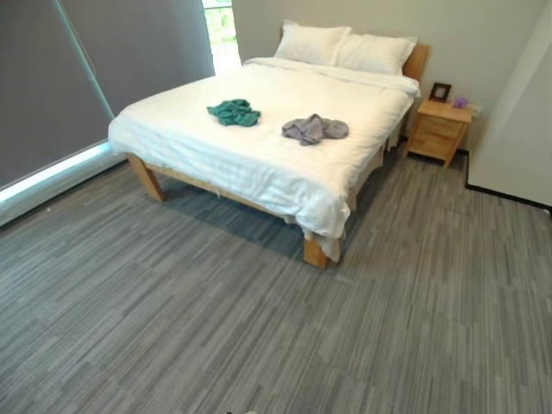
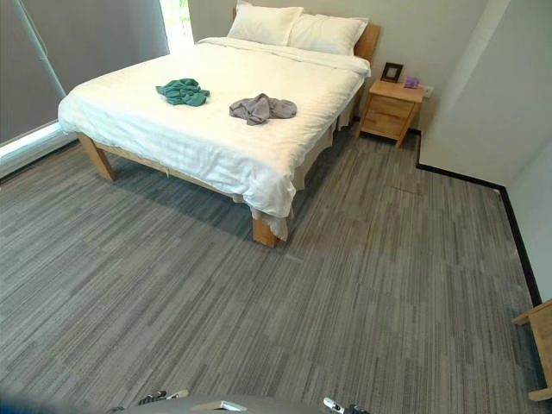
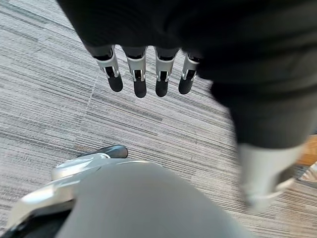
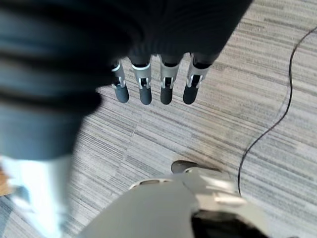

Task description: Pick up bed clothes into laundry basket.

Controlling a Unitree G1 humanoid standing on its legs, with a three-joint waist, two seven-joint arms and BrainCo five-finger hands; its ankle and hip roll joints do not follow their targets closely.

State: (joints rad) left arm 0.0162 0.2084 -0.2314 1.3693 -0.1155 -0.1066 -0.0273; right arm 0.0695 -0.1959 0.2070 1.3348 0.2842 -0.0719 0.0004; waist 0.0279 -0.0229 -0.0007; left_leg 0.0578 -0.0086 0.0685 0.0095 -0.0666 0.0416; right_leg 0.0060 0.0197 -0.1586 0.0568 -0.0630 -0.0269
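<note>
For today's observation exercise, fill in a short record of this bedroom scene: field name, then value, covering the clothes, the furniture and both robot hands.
green garment: crumpled on the bed, window side
grey garment: crumpled on the bed, beside the green one, apart from it
bed: white cover, two pillows at the head
nightstand: wooden, beside the headboard
left hand: open, holding nothing, above the floor
right hand: open, holding nothing, above the floor

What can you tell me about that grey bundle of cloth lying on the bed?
The grey garment is a soft, crumpled piece of cloth, bunched into a loose heap with folds and a lobe sticking out to one side. It lies on the white duvet near the middle of the bed, toward the nightstand side. A green garment lies apart from it, toward the window side. Nothing touches it but the bedding; no hand is near.
</note>
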